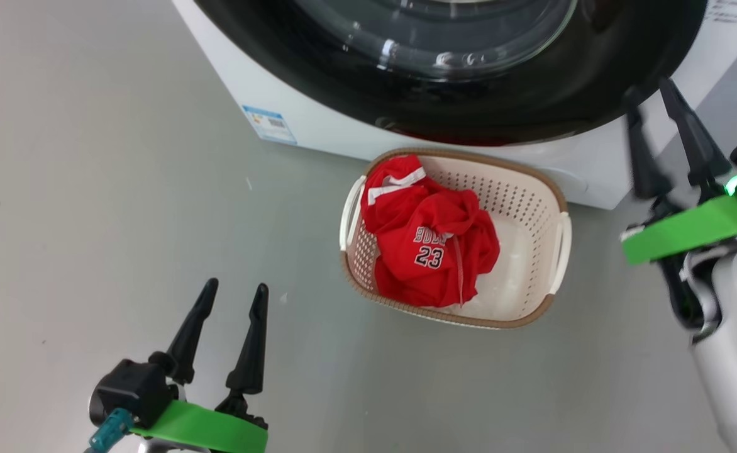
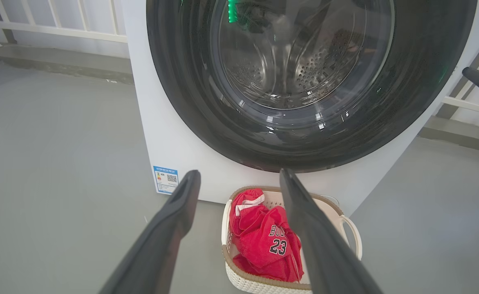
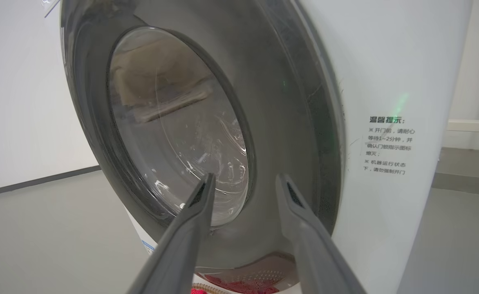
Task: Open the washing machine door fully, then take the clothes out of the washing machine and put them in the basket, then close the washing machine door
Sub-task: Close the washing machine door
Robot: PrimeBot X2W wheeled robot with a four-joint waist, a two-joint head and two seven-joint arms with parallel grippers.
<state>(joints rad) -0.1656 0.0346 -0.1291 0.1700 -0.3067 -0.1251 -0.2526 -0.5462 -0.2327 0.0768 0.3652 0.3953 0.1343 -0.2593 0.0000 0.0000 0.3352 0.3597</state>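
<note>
The washing machine [image 1: 318, 126] is a white box, and the washing machine door [image 1: 532, 100] lies flat against its front, black rim and glass centre facing me. Directly below the door on the floor stands the cream basket [image 1: 519, 179], holding the red clothes [image 1: 431, 245] with "23" showing. My left gripper [image 1: 236, 286] hovers open and empty over the floor, left of the basket. My right gripper [image 1: 648, 89] is open and empty at the door's right rim. The right wrist view has the right gripper [image 3: 246, 176] before the door [image 3: 288, 122]. The left gripper [image 2: 239, 173] points at the door [image 2: 182, 81] and clothes [image 2: 264, 241].
Grey floor surrounds the machine. A blue label [image 1: 269, 124] sits at its lower left corner, and a printed notice [image 3: 388, 145] on its right side. White railings [image 2: 55, 30] run behind the machine on both sides.
</note>
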